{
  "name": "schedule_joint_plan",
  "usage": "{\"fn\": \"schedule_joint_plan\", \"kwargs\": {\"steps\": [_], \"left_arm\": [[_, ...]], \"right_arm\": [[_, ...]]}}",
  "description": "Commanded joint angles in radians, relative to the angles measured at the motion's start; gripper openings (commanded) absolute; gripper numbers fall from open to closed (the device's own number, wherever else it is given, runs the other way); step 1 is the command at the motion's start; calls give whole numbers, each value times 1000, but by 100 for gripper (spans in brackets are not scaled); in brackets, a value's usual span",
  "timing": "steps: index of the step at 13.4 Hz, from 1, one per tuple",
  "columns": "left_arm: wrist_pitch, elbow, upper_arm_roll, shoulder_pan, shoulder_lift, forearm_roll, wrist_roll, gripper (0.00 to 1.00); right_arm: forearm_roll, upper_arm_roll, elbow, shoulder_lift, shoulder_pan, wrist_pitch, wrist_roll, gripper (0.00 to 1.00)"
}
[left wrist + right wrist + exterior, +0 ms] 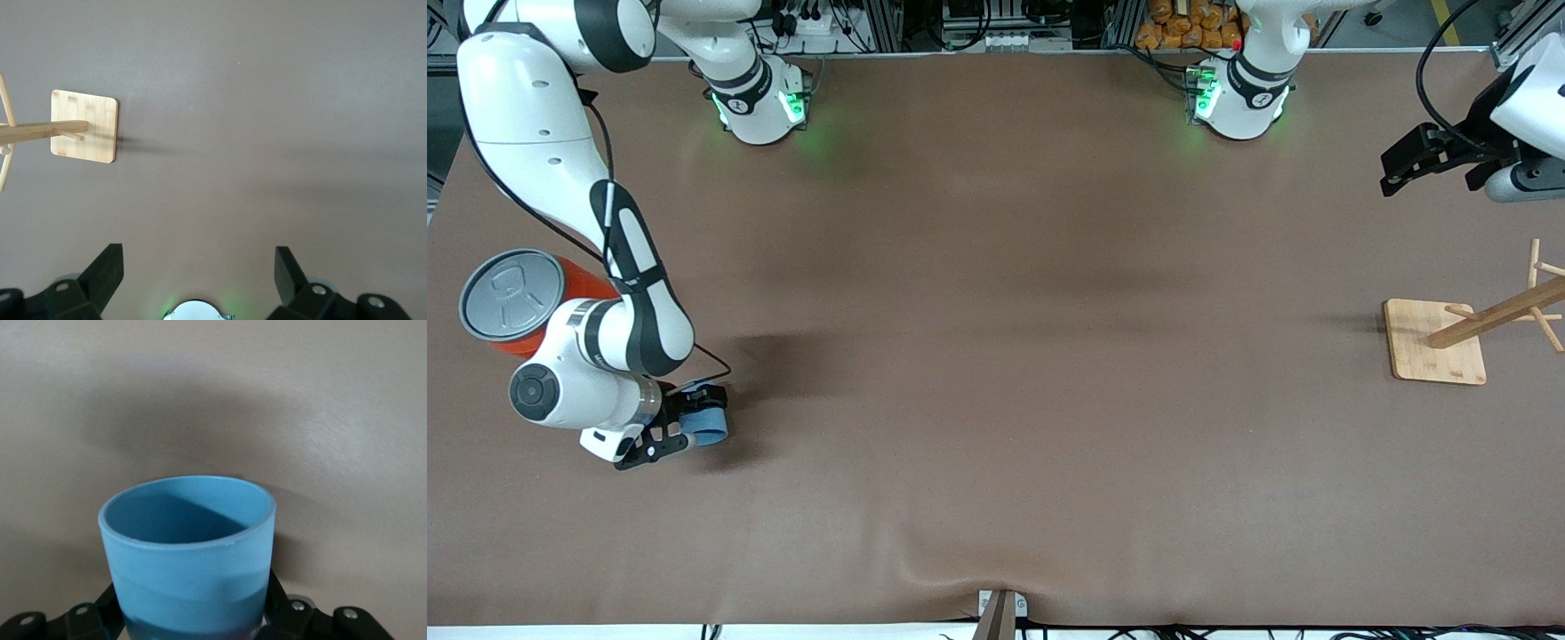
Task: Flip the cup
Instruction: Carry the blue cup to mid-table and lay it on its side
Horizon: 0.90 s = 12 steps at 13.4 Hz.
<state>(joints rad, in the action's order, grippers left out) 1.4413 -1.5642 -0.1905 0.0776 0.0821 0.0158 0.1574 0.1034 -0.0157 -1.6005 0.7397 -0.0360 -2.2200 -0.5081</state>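
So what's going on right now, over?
Right gripper shut on cup, low over the table near the orange can. Left gripper open, waiting above the wooden rack. Nothing in the way.

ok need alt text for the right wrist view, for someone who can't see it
A light-blue cup fills the lower middle of the view, its open mouth showing a darker blue inside, clamped between the black fingers of the right gripper. Around it lies the plain brown table, with a soft shadow.
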Motion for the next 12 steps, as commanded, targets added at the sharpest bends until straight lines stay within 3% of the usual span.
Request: {"fn": "schedule_joint_plan", "kwargs": {"steps": [1, 4, 8, 12], "left_arm": [[-16, 7, -6, 4, 2, -2, -18, 100], [-16, 7, -6, 4, 2, -2, -18, 100], [-16, 9, -6, 5, 4, -2, -19, 100], [-16, 10, -6, 8, 11, -2, -18, 100]], "right_arm": [[16, 17, -42, -28, 1, -18, -148, 54], [16, 20, -48, -57, 5, -4, -263, 54], [12, 26, -55, -161, 122, 72, -312, 55], [4, 56, -42, -184, 290, -16, -340, 54]]}}
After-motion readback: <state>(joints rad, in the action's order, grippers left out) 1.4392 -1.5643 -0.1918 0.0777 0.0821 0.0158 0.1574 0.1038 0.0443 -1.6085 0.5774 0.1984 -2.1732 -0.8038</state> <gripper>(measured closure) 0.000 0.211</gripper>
